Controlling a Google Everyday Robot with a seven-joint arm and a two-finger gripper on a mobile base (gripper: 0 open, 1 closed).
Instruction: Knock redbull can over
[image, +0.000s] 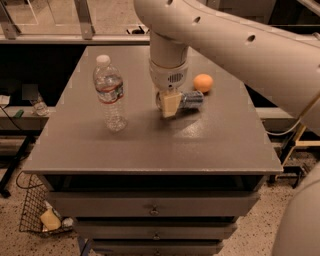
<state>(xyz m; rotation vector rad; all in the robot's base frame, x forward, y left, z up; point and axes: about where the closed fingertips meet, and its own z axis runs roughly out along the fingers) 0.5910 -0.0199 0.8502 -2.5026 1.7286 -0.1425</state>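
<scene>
The redbull can (192, 99) lies on its side on the bench (150, 147), right of the middle and toward the back. Its long axis runs roughly left to right across the top, so it reads as a short, dull silver-blue cylinder, not an upright column. Its left end sits right at my end effector (168, 107), held in it; I cannot separate the two there. The can therefore extends off to the right of my end effector and slightly behind it, at about the same height above the bench.

My end effector is clenched, though I cannot tell whether it is starting to release. It hangs low over the bench, pointing straight down from the wrist, and I see the can held in it.

Just behind the can's right end, close but apart, sits the small orange fruit (203, 82). The water bottle (110, 93) stands upright well to the left, on the far side of my end effector from the can.

Judging by how the can lies, the knocking over looks done. Any further push rightward along its axis would slide it lengthwise, and a push toward the back would roll it into the fruit. I judge that releasing the can and lifting straight up and clear is the sensible move.
</scene>
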